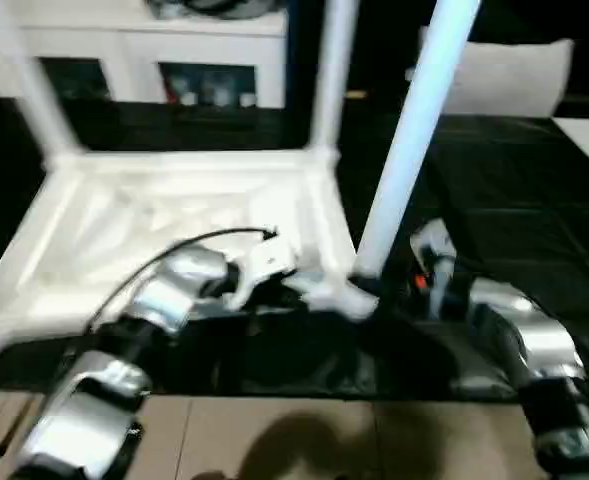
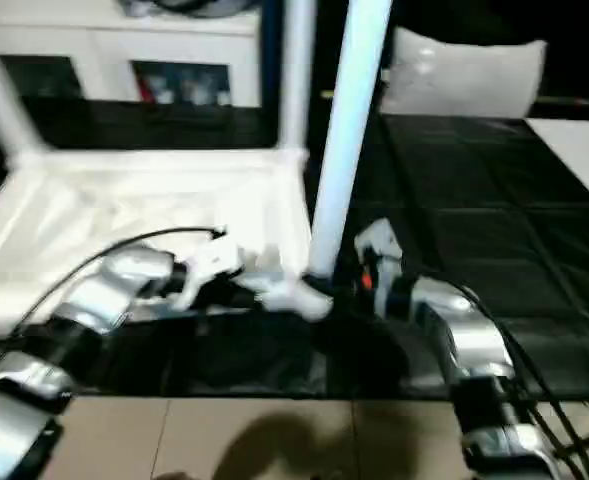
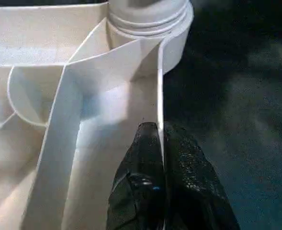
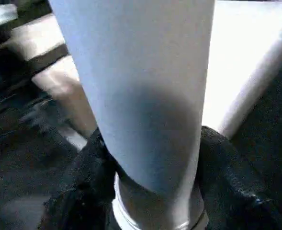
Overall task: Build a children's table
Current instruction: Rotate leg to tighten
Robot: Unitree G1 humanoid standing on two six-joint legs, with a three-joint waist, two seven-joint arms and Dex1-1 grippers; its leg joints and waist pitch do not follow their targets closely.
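Note:
The children's table top (image 1: 174,215) lies upside down on a black mat, ribbed underside up. Three white legs stand in its corner sockets: far left (image 1: 24,80), far right (image 1: 332,70) and near right (image 1: 414,130). My left gripper (image 3: 160,132) is shut on the top's thin rim wall just beside the near right socket (image 3: 148,19). My right gripper (image 4: 150,139) is closed around the base of the near right leg (image 4: 145,96), one black finger (image 4: 227,172) pressed on each side just above the socket.
A white cabinet (image 1: 124,50) stands behind the table top. A white cushion (image 1: 514,75) lies at the back right on the black mat (image 1: 514,200). A tiled floor strip (image 1: 274,440) runs along the near edge.

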